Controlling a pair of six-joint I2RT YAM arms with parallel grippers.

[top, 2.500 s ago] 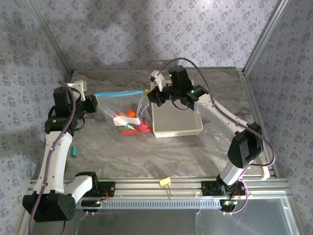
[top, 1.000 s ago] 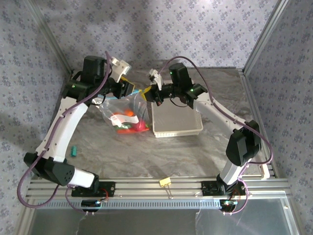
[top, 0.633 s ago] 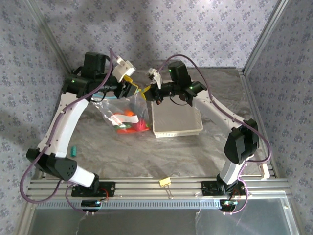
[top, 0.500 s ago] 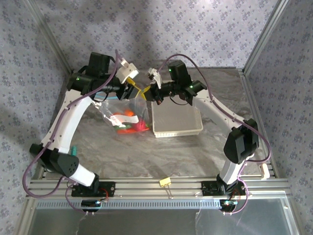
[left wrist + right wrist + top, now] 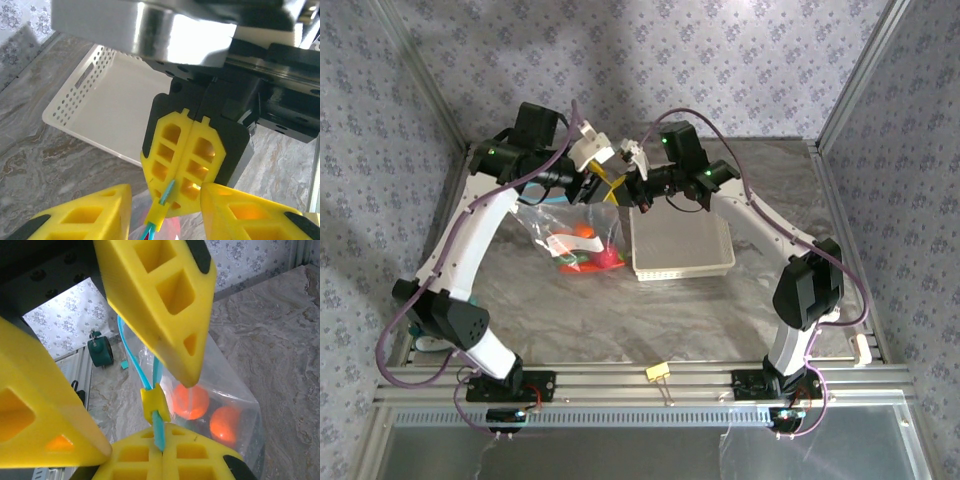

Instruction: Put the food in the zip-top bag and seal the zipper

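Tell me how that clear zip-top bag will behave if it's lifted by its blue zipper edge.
Probably floppy: the zip-top bag drapes loosely below the zipper clamped in the right gripper. Likely bottom-heavy, since the toy food lies pooled at its low end. The round orange fruits may roll about inside.

Left end effector [image 5: 165,200] parted; right end effector [image 5: 161,452] clamped.

**Three views, one meeting point**

I've got the top camera high behind the arm bases, looking down over the whole table [image 5: 720,320]. Left wrist camera is in tight, facing the right gripper [image 5: 182,170] head-on; right wrist camera stares back at the left gripper [image 5: 145,415]. Both share the blue zipper [image 5: 131,357].
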